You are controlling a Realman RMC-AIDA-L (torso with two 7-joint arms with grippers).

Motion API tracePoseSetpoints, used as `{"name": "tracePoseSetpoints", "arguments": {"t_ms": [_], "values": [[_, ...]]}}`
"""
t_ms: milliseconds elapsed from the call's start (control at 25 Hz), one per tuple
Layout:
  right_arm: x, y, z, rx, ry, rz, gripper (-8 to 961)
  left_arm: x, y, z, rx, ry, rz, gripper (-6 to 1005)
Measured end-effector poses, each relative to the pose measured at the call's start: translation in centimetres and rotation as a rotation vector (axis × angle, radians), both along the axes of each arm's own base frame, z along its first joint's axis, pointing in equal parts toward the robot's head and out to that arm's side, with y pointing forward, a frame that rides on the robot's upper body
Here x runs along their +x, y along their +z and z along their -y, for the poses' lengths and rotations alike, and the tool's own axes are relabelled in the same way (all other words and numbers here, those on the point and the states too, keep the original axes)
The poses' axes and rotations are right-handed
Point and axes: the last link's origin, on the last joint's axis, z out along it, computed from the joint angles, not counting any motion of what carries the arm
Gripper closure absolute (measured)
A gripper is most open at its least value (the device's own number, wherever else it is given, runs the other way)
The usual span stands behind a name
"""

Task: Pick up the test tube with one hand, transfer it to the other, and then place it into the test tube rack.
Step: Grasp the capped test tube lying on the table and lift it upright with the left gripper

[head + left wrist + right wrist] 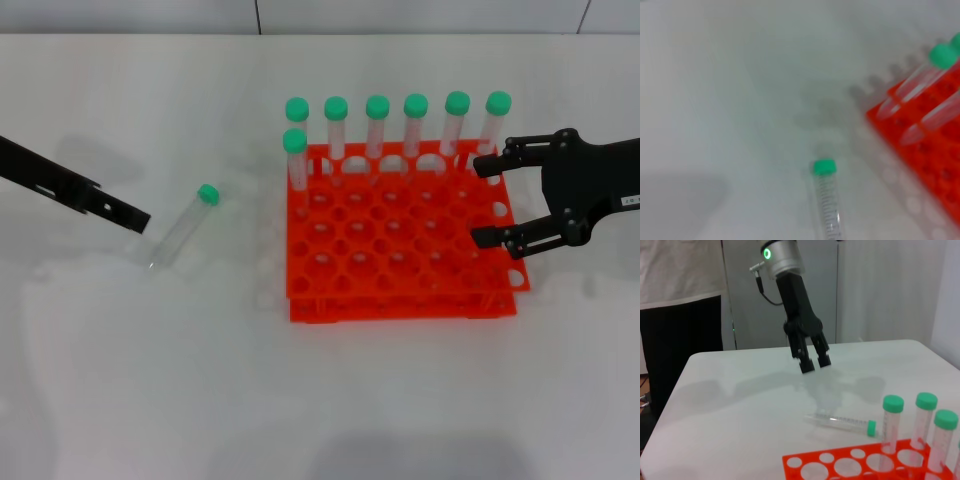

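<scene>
The test tube (184, 223) lies flat toward the bench's left edge, cap pointing far-right. The left pincer (813, 361), fingers wide apart, hovers nearest; the right pincer (485, 198) waits apart over the test tube rack (400, 245).

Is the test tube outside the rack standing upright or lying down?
Lying down. The test tube rests flat on the white table, apart from the rack, with its green cap pointing toward the far edge.

Test tube (184, 224) lies flat on the tabletop (200, 380), well left of the rack (400, 245); seven capped tubes (415, 125) stand along the rack's far side; left end effector (135, 217) near the lying tube; right end effector (490, 200) spread open over the rack's right edge.
</scene>
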Motion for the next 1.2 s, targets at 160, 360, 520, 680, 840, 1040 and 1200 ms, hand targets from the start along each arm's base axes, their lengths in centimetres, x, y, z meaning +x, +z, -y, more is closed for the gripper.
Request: {"name": "tracePoseSetpoints", "arguments": {"t_ms": [160, 360, 520, 680, 840, 1040, 1200], "values": [[-0.1, -0.1, 0.1, 0.001, 0.005, -0.001, 111, -0.1, -1.7, -0.5, -0.017, 0.033, -0.043, 137], [0.0, -0.4, 0.1, 0.002, 0.012, 0.004, 111, -0.2, -3.6, -1.0, -0.032, 0.066, -0.073, 137], [0.0, -0.4, 0.1, 0.005, 0.02, 0.006, 112, 0.0, -4.9, -1.1, -0.05, 0.082, -0.1, 137], [0.0, -0.4, 0.1, 0.005, 0.023, 0.006, 112, -0.1, -6.0, -1.1, -0.053, 0.094, -0.136, 137], [0.0, -0.4, 0.2, 0.006, 0.023, 0.007, 112, 0.0, -6.7, -1.4, -0.035, 0.093, -0.156, 137], [0.1, -0.4, 0.2, 0.009, 0.026, 0.008, 112, 0.3, -7.2, -1.4, -0.048, 0.092, -0.153, 137], [0.3, -0.4, 0.3, 0.01, 0.023, 0.009, 112, 0.4, -7.6, -1.5, -0.058, 0.092, -0.171, 137]]}}
